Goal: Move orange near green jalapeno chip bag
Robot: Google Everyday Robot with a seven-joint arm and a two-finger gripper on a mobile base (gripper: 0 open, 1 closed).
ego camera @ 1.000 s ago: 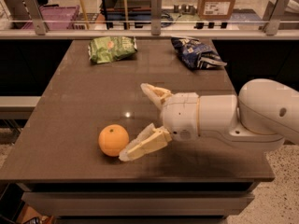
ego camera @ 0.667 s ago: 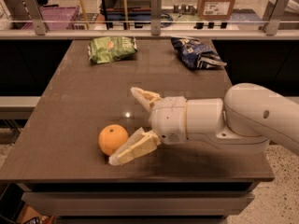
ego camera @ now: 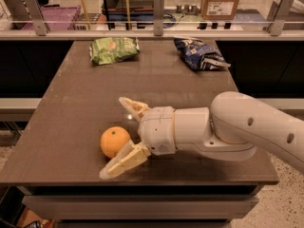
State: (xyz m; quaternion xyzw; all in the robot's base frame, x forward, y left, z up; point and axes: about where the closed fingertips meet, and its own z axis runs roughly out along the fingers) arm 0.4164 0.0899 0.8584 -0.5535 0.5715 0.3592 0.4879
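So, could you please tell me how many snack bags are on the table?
2: the green bag at the far left, the blue bag at the far right. None seems hidden. The gripper is near the front, fingers open either side of the orange.

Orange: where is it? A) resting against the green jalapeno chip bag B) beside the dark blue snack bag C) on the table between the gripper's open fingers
C: the orange sits on the near part of the table, with the open gripper reaching one finger to either side of it.
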